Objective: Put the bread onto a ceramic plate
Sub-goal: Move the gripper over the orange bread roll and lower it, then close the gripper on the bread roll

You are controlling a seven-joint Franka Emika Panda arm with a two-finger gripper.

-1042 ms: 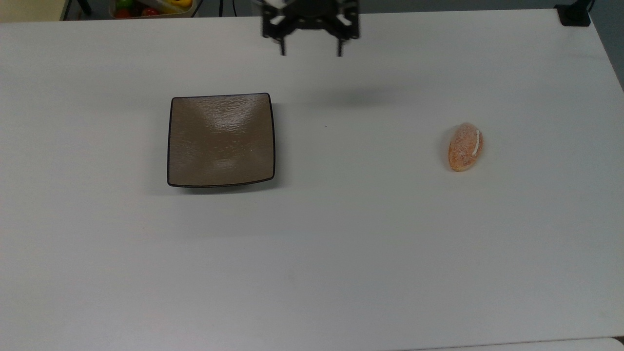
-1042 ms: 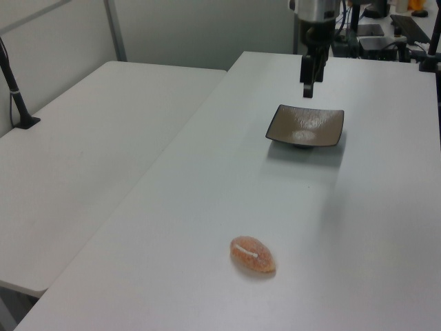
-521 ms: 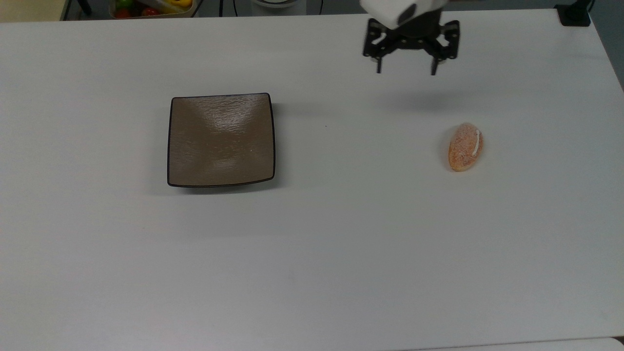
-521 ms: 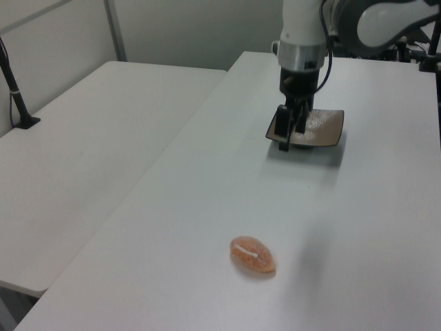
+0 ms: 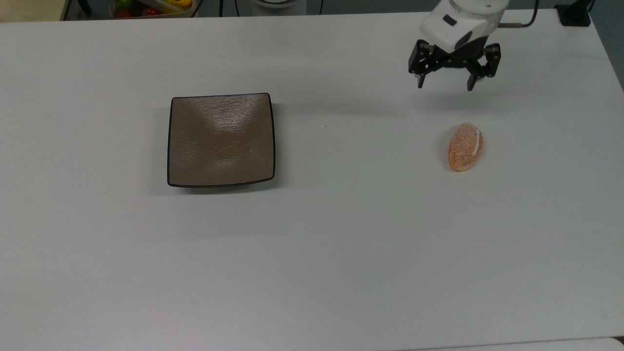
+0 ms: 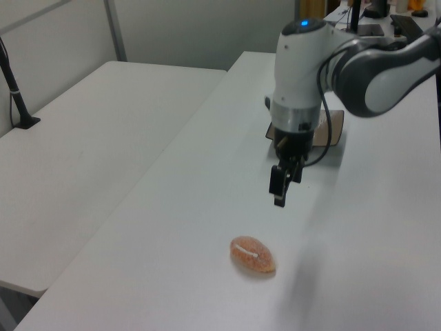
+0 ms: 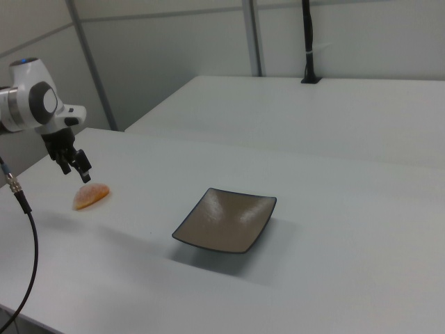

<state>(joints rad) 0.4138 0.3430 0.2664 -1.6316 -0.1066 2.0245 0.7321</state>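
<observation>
since the bread (image 5: 465,146) lies loose on the table (image 5: 341,243) at right of the top view, well apart from the plate (image 5: 221,140) at centre left, the gripper (image 5: 446,87) hangs near it, well above the table, fingers apart, likely lining up a grasp.

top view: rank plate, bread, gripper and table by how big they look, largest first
1. table
2. plate
3. gripper, though it hangs nearer the camera, so its rank is unsure
4. bread
</observation>
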